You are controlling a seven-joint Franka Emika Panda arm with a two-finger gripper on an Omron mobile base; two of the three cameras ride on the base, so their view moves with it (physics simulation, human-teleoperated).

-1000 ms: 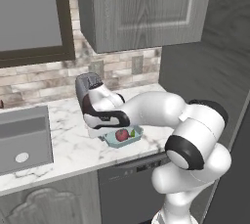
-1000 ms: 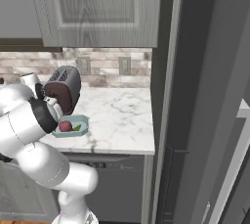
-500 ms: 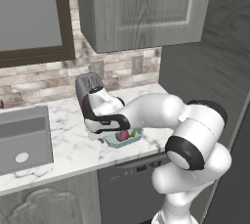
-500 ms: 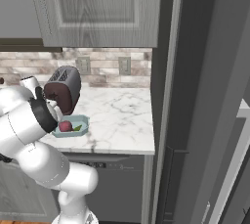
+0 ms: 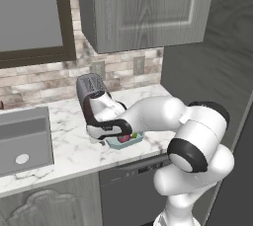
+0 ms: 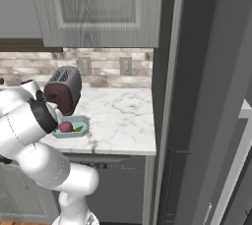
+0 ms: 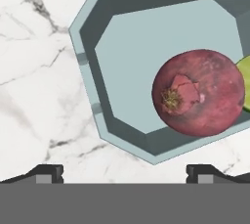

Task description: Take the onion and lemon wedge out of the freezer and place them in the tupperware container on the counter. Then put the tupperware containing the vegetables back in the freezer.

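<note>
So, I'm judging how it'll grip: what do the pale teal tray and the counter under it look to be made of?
The shallow pale teal tray with angled corners looks like smooth matte plastic: even colour, thin moulded walls, no shine. The white counter slab looks like polished marble, going by its grey veining, though it may be an imitation.
</note>
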